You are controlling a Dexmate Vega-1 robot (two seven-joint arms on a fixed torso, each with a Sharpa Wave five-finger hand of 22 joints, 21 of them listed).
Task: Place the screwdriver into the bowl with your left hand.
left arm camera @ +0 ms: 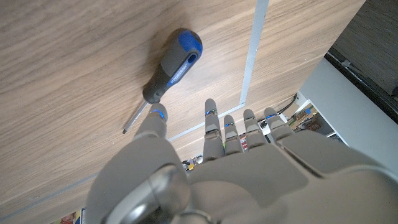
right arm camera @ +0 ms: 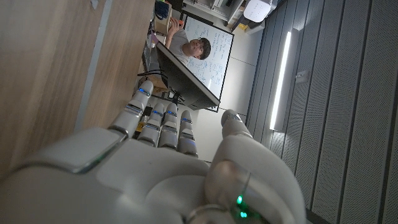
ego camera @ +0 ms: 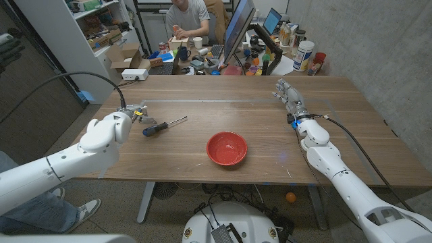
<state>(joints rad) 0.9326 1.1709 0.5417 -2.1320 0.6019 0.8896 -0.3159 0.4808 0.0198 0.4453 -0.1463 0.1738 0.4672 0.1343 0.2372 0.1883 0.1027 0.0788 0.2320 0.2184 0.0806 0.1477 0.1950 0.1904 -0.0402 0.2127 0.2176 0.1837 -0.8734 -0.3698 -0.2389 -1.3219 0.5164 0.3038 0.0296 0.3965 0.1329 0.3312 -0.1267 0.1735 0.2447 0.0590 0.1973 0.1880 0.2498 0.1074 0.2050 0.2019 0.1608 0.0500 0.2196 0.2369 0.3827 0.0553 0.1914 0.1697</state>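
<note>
Head view, left to right: left robot hand (ego camera: pixel 115 125) at the desk's left side, holding nothing, fingers spread and pointing toward the screwdriver (ego camera: pixel 164 126). Screwdriver: black-and-blue handle, thin metal shaft, lying flat on the wooden desk (ego camera: pixel 202 111) just beside the left robot hand, apart from its fingertips, handle nearest the hand, shaft pointing away to the right. Red bowl (ego camera: pixel 227 148): upright, near the desk's front edge at centre, well apart from the screwdriver. Right robot hand (ego camera: pixel 290 100): far right of the desk, fingers extended close together, holding nothing. Person seated at a cluttered workbench (ego camera: pixel 202 57) behind the desk

Left wrist view: left robot hand (left arm camera: pixel 217 149) with fingers apart, screwdriver (left arm camera: pixel 168 71) lying on the wood beyond the fingertips, untouched

Right wrist view: right robot hand (right arm camera: pixel 161 155), fingers straight and side by side
</note>
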